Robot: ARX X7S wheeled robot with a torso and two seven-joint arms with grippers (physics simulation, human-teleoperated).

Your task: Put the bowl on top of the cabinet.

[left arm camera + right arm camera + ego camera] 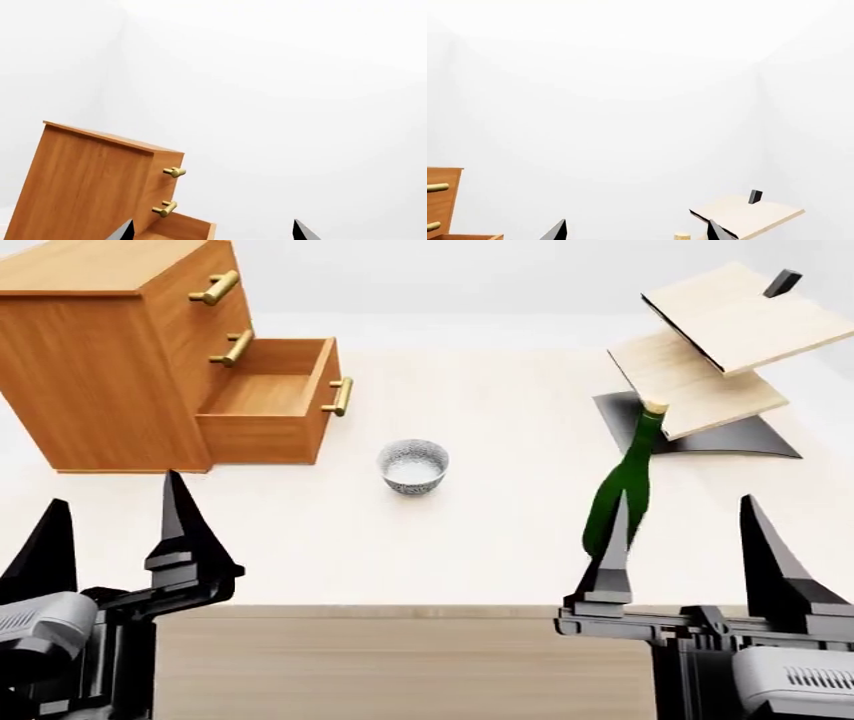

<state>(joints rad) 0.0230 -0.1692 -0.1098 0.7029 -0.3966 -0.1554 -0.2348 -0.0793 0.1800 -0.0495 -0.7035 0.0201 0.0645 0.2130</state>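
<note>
Black left hand (114, 515) and right hand (687, 540) both spread wide, nothing held, hovering at table (507, 540) near edge. Bowl (412, 466) upright mid-table, between the hands and farther in, apart from both. Cabinet (107, 350) at far left corner, bottom drawer (274, 400) pulled out, top bare. Green bottle (622, 490) stands just beyond right hand

green bottle (617, 502): upright, corked | pale board rack (714, 345): tilted, behind bottle | table (507, 540): pale
</note>
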